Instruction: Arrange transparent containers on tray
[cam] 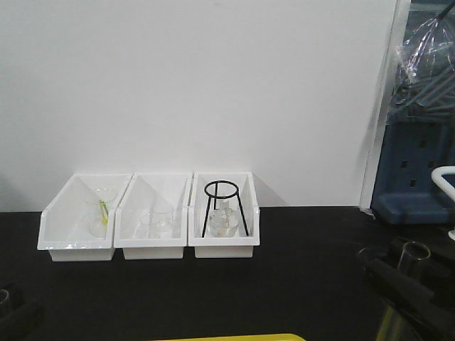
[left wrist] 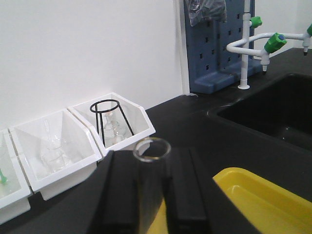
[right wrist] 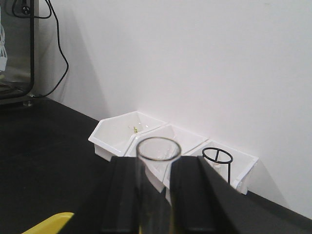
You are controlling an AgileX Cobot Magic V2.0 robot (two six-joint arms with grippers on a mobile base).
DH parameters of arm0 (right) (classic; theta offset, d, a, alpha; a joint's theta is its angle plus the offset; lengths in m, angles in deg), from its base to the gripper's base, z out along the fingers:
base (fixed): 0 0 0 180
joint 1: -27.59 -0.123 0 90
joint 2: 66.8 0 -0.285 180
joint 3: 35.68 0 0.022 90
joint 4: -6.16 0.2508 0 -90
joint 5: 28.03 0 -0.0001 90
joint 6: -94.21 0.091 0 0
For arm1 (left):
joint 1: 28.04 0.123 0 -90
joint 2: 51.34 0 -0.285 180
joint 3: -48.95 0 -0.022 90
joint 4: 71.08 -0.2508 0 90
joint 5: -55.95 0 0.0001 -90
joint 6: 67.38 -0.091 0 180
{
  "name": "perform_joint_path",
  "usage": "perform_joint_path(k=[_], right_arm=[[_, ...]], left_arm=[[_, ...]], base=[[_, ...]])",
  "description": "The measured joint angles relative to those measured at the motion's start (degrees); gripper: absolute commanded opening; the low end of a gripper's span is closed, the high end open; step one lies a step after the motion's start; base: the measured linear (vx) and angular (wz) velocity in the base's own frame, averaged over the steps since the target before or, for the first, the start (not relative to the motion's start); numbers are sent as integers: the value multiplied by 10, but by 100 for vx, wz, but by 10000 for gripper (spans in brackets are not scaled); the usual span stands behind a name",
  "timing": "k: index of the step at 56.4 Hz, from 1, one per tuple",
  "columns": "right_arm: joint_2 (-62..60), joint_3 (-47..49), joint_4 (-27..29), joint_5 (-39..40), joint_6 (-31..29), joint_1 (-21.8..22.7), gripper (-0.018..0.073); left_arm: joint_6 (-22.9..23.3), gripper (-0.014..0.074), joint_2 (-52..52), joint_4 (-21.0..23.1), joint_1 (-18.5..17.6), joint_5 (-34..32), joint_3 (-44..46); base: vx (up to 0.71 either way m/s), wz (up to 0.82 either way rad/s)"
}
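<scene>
Left claw [left wrist: 150,163] grips one test tube [left wrist: 150,200], right claw [right wrist: 157,165] a second test tube [right wrist: 157,204], lower ends cut off.

Three bins [cam: 151,252] line the wall [cam: 213,85], tripod [cam: 205,213] in the rightmost, tray [left wrist: 258,200] before them.

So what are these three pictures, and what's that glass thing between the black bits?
This is a robot with two arms. One picture looks out from its front at a black table: three white bins by the wall hold glass jars and a black wire stand. The other two pictures come from cameras on its wrists. The left pincer grips a clear test tube, and the right pincer grips another test tube. A yellow tray waits nearby.
</scene>
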State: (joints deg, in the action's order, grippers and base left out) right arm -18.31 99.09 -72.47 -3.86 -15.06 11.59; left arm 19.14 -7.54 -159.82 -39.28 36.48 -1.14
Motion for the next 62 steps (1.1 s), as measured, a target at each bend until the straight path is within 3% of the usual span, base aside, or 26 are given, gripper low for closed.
perform_joint_path(k=[14,19,24,33,40,46,62], right_arm=[[0,0,0,0,0,0,-11],[0,0,0,0,0,0,-11],[0,0,0,0,0,0,-11],[0,0,0,0,0,0,-11],[0,0,0,0,0,0,-11],[0,0,0,0,0,0,-11],[6,0,0,0,0,0,-11]], left_arm=[[1,-1,0,0,0,0,0],[25,-1,0,0,0,-5,0],[84,-1,1,0,0,-7,0],[245,-1,44,0,0,-25,1],[321,-1,137,-11,0,-79,1],[339,-1,229,-15,0,-114,11],[343,-1,455,-15,0,-122,101]], base=[[0,0],[0,0],[0,0],[0,0],[0,0],[0,0],[0,0]])
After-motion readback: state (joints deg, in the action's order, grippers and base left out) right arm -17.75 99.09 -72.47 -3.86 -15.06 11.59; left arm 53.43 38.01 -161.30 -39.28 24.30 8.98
